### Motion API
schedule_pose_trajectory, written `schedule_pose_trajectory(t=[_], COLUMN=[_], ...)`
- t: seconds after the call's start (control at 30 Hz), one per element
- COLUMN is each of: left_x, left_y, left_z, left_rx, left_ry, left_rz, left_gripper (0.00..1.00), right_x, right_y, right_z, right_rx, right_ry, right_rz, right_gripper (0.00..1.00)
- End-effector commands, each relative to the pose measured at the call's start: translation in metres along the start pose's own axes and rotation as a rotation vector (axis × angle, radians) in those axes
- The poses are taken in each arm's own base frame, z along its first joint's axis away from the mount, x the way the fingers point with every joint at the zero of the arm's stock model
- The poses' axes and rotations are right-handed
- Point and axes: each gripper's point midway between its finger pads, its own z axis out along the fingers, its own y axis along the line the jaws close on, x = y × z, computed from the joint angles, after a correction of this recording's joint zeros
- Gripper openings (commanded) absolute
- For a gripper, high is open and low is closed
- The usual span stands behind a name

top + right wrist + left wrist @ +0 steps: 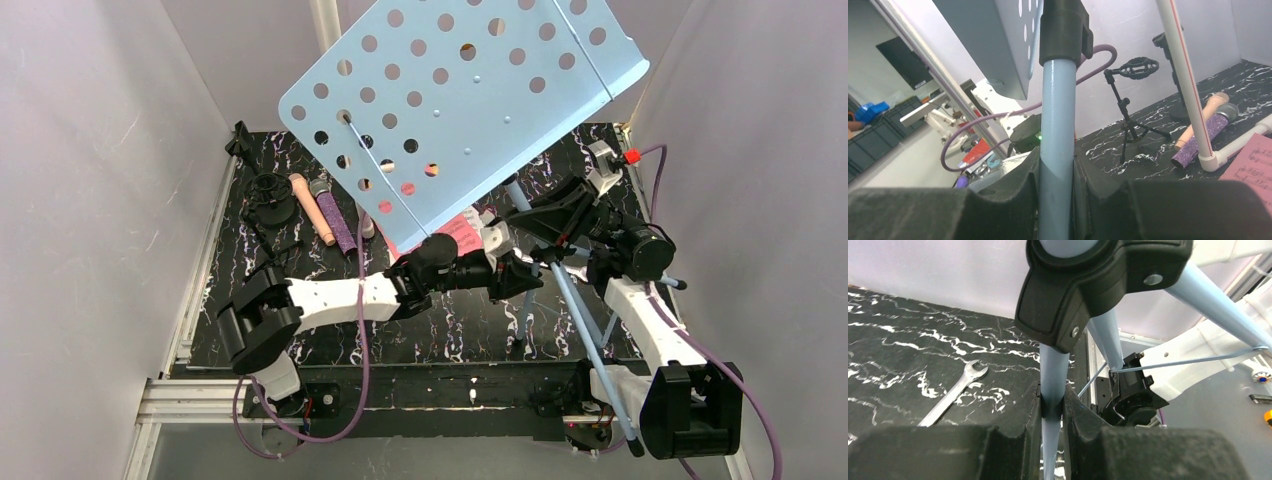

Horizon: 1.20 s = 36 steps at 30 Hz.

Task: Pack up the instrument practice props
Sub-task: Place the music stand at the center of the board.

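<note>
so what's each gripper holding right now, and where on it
Both hold the light-blue music stand. The left gripper clamps one tripod leg just below the black hub; the right gripper clamps the upright pole below its black collar.

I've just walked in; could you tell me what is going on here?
The left gripper is shut on a leg of the blue music stand; the right gripper is shut on its pole. Its rack tilts overhead. The peach mic, purple mic, mic tripod and a pink sheet sit on the table, not yet packed.
</note>
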Motion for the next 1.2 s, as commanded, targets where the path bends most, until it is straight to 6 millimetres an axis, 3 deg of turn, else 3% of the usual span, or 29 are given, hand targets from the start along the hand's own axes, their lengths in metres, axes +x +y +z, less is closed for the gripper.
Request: schedule_pose_trajectory(t=[0.0,0.27,0.4,0.77,1.17], left_x=[-0.049,-0.054,-0.055,-0.021,0.000], left_y=[0.001,0.023,0.033,0.060,0.055], left_z=[-0.036,-0.086,-0.103,-0.119,-0.133], left_rx=[-0.121,-0.277,-0.325,-0.421,-0.399], left_ry=[-0.060,0.028,0.056,0.182,0.223], left_rz=[0.131,0.235,0.249,0.309,0.336], left_gripper=[0.00,0.00,0.00,0.00,0.00], right_x=[-0.003,-0.005,0.004,0.041,0.090], right_y=[0.044,0.022,0.002,-0.018,-0.008], right_z=[0.000,0.010,0.011,0.007,-0.017], right_rx=[-0.153,-0.154,-0.125,-0.115,-0.103], right_ry=[-0.022,-0.028,-0.048,0.015,0.105], right_rz=[-0.390,-0.368,-0.309,-0.271,-0.187], right_gripper=[0.01,0.01,0.01,0.01,0.05])
